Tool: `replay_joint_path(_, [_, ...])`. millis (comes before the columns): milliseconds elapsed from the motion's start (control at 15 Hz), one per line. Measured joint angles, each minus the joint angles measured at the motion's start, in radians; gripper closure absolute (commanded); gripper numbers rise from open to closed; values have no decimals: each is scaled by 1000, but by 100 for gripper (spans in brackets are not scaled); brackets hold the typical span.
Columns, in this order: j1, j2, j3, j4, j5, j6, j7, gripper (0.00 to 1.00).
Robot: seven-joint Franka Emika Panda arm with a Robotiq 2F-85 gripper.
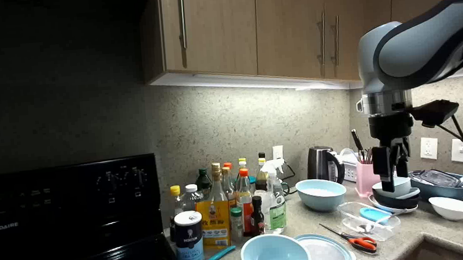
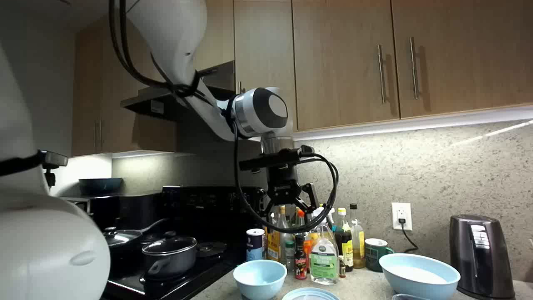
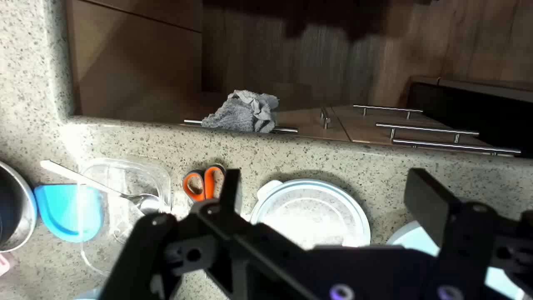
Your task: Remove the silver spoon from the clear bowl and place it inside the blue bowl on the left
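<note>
A: How's the end effector [image 3: 327,193]?
B: Spread wide.
A: Nearest?
B: The blue bowl [image 1: 275,252], left of the clear tub [image 1: 385,231] in an exterior view.
A: And the spoon [image 3: 139,200]?
B: Head inside the tub, handle across its rim.
A: Farther?
B: Beyond the tub, a basin [image 1: 429,192] holds kitchenware [image 1: 438,177].

The Franka Panda arm [image 2: 179,37] is white and smoothly rounded, one joint ringed by a dark grey band [image 2: 261,104] around a pale oval cap [image 2: 277,105]. Below comes a silver metal collar [image 1: 376,103]. The claw [image 3: 327,196] is all black — angular linkages, flat blocky fingers [image 3: 429,204], round bolt heads [image 3: 341,291]. Black cables [image 2: 123,21] run outside the casing, bound by a black strap [image 2: 195,83] — and a black camera [image 1: 436,112] is fixed at the wrist.
</note>
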Motion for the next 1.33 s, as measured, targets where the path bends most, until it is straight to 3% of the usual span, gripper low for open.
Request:
replay_joint_path(667, [2,12,0,6,0,1,0,0])
replay_joint_path(1333, [-2,335,-33,205,62,38,0,0])
